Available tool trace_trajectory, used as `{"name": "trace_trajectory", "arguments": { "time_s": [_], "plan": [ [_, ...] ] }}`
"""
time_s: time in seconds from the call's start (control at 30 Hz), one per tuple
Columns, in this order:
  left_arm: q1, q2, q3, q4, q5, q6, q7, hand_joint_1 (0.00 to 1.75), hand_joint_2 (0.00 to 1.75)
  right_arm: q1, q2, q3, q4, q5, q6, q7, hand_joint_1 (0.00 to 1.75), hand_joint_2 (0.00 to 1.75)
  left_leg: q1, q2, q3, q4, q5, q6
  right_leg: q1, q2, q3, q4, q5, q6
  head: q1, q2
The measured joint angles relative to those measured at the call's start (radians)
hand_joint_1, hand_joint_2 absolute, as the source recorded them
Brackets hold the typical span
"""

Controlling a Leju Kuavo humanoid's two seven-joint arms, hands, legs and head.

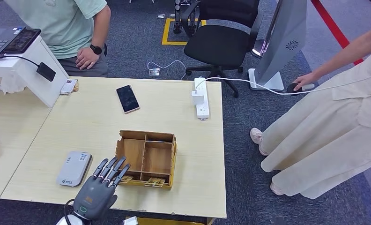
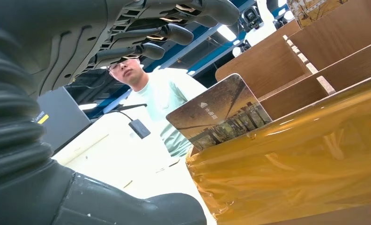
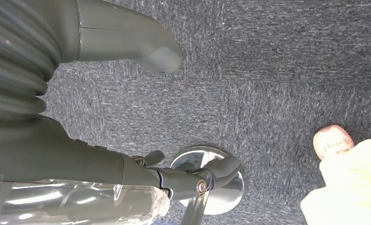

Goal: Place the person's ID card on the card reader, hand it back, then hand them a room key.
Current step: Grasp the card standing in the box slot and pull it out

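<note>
My left hand (image 1: 99, 187) hovers at the table's near edge, fingers spread and reaching to the front left corner of the wooden box (image 1: 148, 157). Room key cards (image 1: 151, 182) stand in the box's front slot. In the left wrist view one printed key card (image 2: 219, 115) sticks up behind the yellow taped front wall (image 2: 291, 159), between the fingers (image 2: 169, 33) and thumb (image 2: 127, 206) of my left hand (image 2: 57, 56), which holds nothing. The grey card reader (image 1: 74, 168) lies just left of this hand. My right hand (image 3: 57, 154) hangs open over the carpet.
A seated person in a green shirt (image 1: 66, 23) is behind the table; another in cream clothes (image 1: 333, 117) stands at the right. On the table lie a phone (image 1: 128, 98), a power strip (image 1: 201, 97) and a small card stack (image 1: 69, 86) by a white stand (image 1: 29, 70).
</note>
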Motion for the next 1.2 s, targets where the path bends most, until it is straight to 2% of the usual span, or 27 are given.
{"name": "trace_trajectory", "arguments": {
  "time_s": [1.2],
  "plan": [
    [-0.081,-0.041,0.001,0.050,0.000,0.009,-0.028,0.02,1.75,-0.002,0.008,0.000,0.000,0.002,-0.002,0.000,0.00,1.75,0.000,0.000,0.000,0.000,0.000,0.000,0.000,0.000,0.000,0.000,0.000,0.000,0.000,0.000]
  ]
}}
